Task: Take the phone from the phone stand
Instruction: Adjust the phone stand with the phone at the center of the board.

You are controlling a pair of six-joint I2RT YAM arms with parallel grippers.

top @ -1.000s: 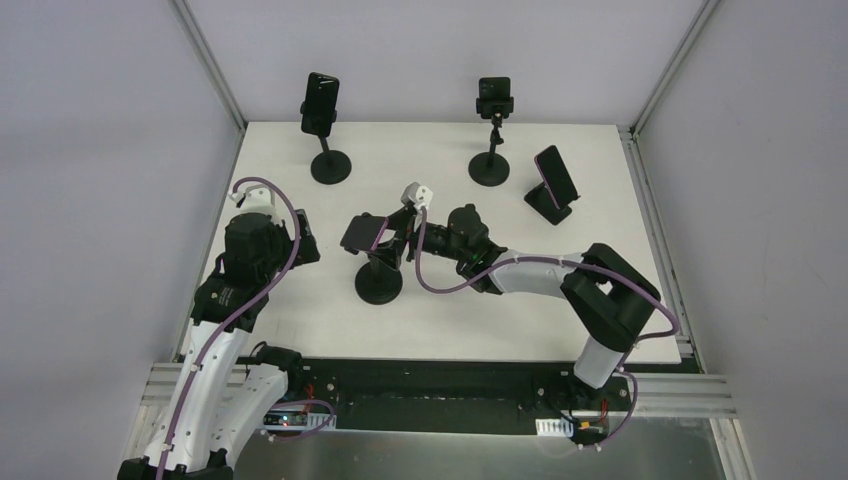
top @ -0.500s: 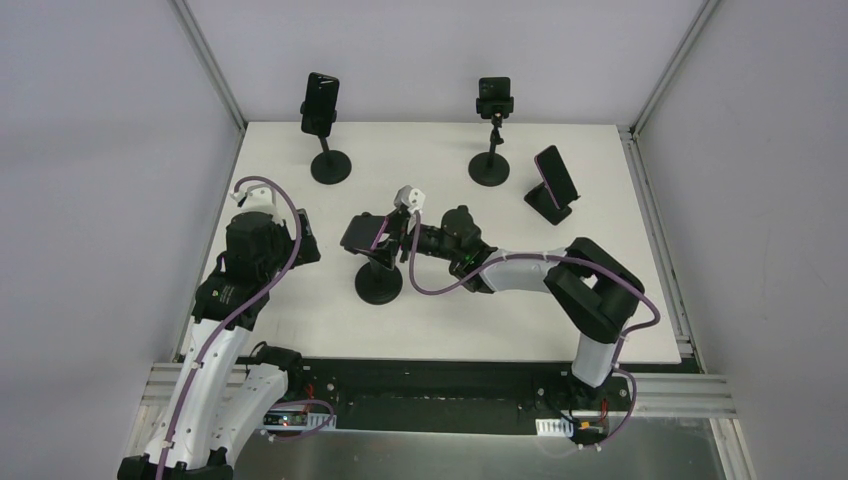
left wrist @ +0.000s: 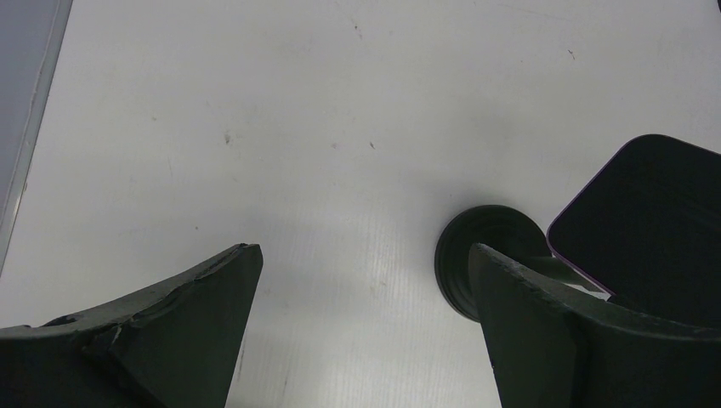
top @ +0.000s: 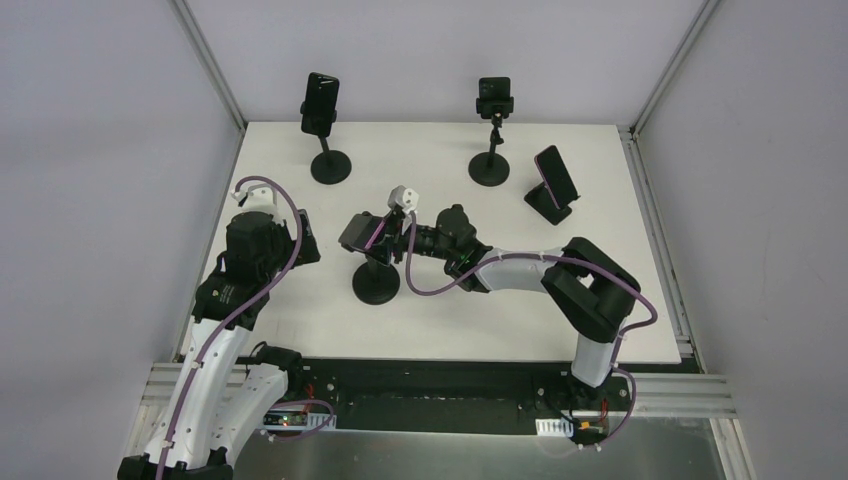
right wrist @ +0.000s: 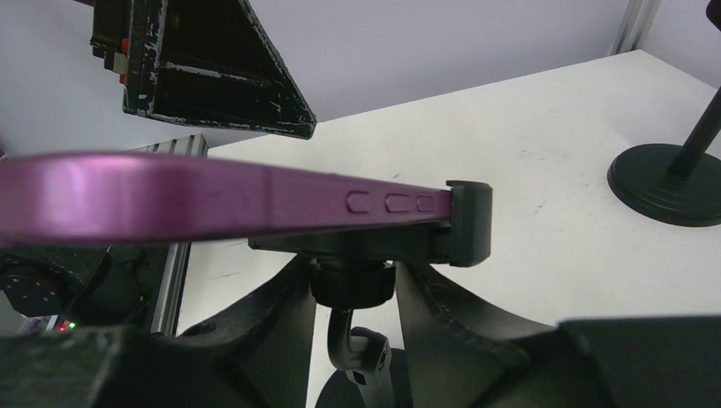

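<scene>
Four phone stands are on the white table in the top view: a tall black pole stand at far left, another at far middle, a low desk stand on the right, and the black round-based stand near the middle that's being worked on. The dark purple-edged phone sits in that middle stand, so nothing's been removed yet. The right gripper is reaching in from the right, just under the phone. The left gripper hangs left of it, not touching.

From the left wrist, the left gripper has its fingers spread wide with only bare table between them. The stand's base and the phone are off to one side.

From the right wrist, the phone lies nearly flat, its end gripped by the black cradle clamp. The right gripper straddles the knob under the cradle, fingers right up against it. Whether they're squeezing, can't tell.

So it looks like early days: maybe bracing the stand. Grabbing the phone and sliding it out is all left to do.
</scene>
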